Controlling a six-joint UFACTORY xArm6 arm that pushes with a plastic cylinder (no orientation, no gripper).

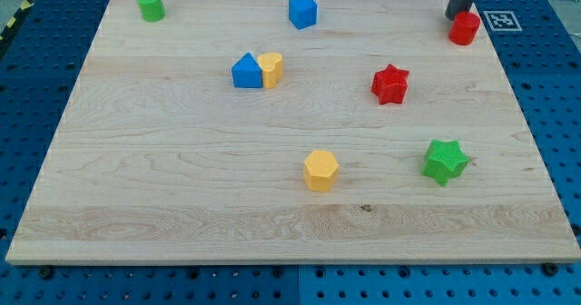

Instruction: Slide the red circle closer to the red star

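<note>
The red circle (465,27) stands at the board's top right corner. The red star (390,83) lies below and to the left of it, well apart. My tip (451,15) comes down from the view's top edge and ends right at the red circle's upper left side, touching or almost touching it.
A green circle (151,4) is at the top left. A blue cube (302,11) is at the top middle. A blue block (246,71) and a yellow heart (270,69) touch left of centre. A yellow hexagon (320,170) and a green star (445,161) lie lower. A marker tag (501,20) lies off the board's (182,160) right corner.
</note>
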